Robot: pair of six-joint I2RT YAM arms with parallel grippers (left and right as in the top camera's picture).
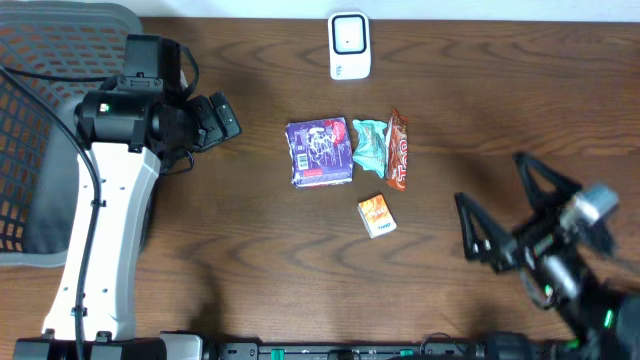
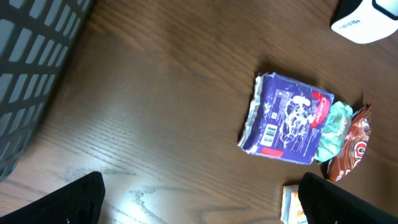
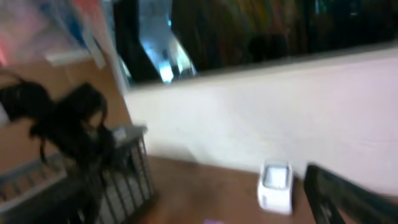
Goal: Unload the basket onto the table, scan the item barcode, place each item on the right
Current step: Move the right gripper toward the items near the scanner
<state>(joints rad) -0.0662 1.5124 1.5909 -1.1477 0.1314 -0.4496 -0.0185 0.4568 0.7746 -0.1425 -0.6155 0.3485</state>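
Note:
Four items lie mid-table: a purple packet, a teal wrapper, a red-brown packet and a small orange box. A white scanner stands at the far edge. The left wrist view shows the purple packet with a barcode on its near side, and the orange box beside one finger. My left gripper hangs open and empty left of the purple packet. My right gripper stands open and empty at the right, apart from the items. Its blurred view shows the scanner.
A grey plastic basket stands on the table at the left, behind the left arm. It also shows in the left wrist view as the basket's slotted side. A pale wall runs behind the scanner.

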